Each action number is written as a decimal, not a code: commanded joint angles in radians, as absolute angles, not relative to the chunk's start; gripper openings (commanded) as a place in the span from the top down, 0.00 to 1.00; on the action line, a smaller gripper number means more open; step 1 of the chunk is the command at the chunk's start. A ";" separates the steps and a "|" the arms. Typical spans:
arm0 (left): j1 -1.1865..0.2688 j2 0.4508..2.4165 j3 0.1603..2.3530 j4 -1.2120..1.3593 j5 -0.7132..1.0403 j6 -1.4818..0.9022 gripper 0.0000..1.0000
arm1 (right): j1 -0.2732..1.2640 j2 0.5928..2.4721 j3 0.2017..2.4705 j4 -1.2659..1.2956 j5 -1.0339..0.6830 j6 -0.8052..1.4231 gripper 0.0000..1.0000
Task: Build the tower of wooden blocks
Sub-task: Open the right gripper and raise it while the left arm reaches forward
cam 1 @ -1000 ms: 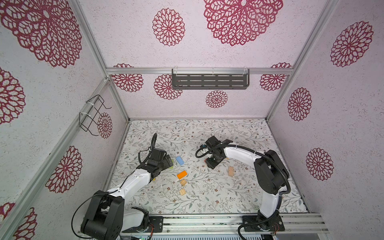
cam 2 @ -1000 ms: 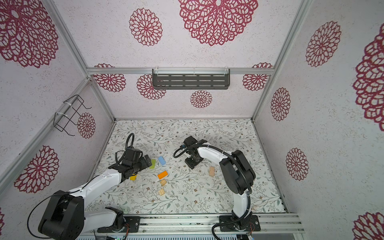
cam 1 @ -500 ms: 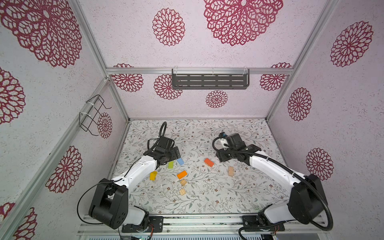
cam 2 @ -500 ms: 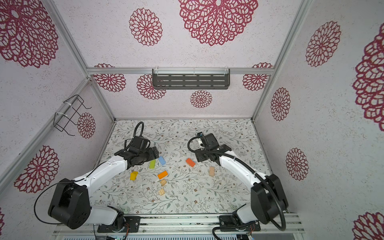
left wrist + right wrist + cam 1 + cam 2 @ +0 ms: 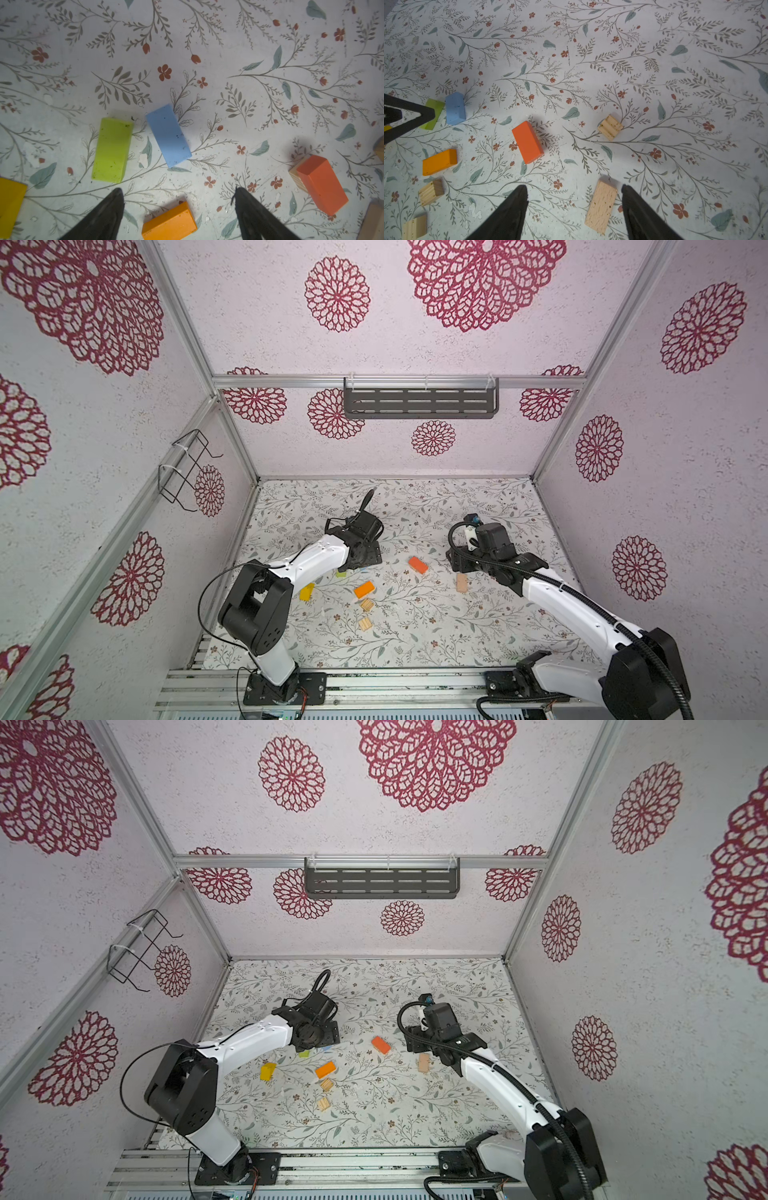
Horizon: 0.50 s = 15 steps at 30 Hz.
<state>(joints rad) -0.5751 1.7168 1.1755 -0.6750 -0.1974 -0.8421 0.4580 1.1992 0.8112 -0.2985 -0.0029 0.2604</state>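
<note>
Blocks (image 5: 364, 589) lie scattered on the floral desk (image 5: 415, 639) — rosette-papered walls (image 5: 395, 348) around; both arms' jaws spread wide, holding nothing.

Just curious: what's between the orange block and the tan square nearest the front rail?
Another grooved tan square, seen in both top views and the right wrist view.

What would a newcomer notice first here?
Bright wood blocks lie scattered on the floral table: the red-orange block near the middle, the green block and blue block side by side by the left claw. Both claws are open and empty, the right claw above a tan block.
</note>
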 commanded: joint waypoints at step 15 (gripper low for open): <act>-0.621 1.693 1.176 -0.732 -0.126 -0.750 0.14 | 0.434 1.172 0.783 -0.225 -0.084 0.286 0.25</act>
